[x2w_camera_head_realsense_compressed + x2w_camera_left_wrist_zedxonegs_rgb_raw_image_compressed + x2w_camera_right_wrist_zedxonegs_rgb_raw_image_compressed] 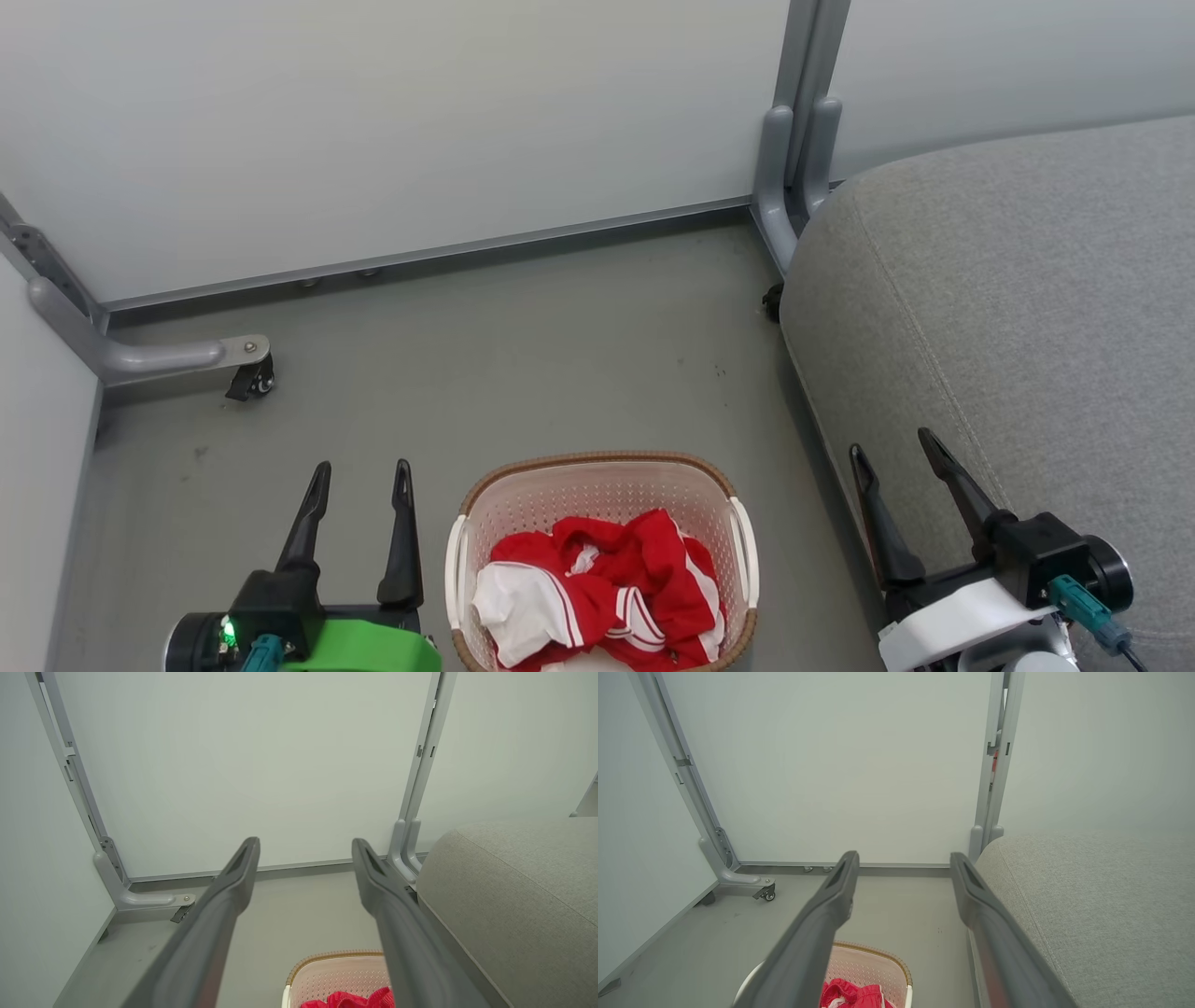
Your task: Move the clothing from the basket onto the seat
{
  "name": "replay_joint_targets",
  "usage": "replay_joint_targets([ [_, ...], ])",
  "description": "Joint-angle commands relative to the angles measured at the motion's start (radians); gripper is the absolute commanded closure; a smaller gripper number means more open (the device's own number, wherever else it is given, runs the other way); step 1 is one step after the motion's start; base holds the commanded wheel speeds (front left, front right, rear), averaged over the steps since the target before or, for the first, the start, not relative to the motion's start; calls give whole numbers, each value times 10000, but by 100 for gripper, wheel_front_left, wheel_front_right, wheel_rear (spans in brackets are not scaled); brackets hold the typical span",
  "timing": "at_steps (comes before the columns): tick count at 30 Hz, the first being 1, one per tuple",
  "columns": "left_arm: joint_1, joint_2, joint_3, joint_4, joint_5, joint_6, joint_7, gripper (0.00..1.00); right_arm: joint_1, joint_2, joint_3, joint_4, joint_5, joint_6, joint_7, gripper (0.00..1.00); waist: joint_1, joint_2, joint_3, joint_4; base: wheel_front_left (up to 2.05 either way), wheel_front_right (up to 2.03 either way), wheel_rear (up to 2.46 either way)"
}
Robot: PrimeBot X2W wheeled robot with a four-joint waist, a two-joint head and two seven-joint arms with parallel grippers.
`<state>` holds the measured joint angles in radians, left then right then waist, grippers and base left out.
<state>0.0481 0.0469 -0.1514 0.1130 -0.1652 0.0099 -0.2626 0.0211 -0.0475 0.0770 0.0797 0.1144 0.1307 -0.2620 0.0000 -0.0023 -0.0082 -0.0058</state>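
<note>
The red and white clothing [597,588] lies crumpled inside the cream perforated basket [597,464], which stands on the floor at the bottom centre of the head view. To the basket's left my left gripper [359,476] is open and empty. On the basket's right my right gripper [892,453] is open too, in front of the grey seat [1027,317]. In the left wrist view the left gripper [306,845] has the basket [336,975] and clothing [350,998] below it and the seat [514,886] to the right. The right gripper [903,859] looks over the basket [873,966], clothing [850,994] and seat [1101,900].
Pale partition panels [392,131] close off the far side and left. Their grey metal feet carry castors [250,381] that jut onto the grey floor [523,373]. An upright post [798,131] stands beside the seat's far corner.
</note>
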Motion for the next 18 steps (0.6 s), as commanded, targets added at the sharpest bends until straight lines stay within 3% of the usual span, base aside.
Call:
replay_joint_targets([
  [1, 109, 63, 10, 46, -7, 37, -33, 0, 102, -53, 3, -22, -65, 0, -46, 0, 0, 23, 17, -10, 0, 0, 0],
  [9, -139, 61, -170, 309, 45, -74, -24, 0, -19, -52, -47, -89, -156, 0, -46, 0, 0, 23, 559, -88, 0, 0, 0],
  [18, -1764, 61, -806, 1078, 534, -643, -24, 0, -1149, -49, -96, -450, -506, 0, -33, 0, 0, 23, 3082, -18, 0, 0, 0],
])
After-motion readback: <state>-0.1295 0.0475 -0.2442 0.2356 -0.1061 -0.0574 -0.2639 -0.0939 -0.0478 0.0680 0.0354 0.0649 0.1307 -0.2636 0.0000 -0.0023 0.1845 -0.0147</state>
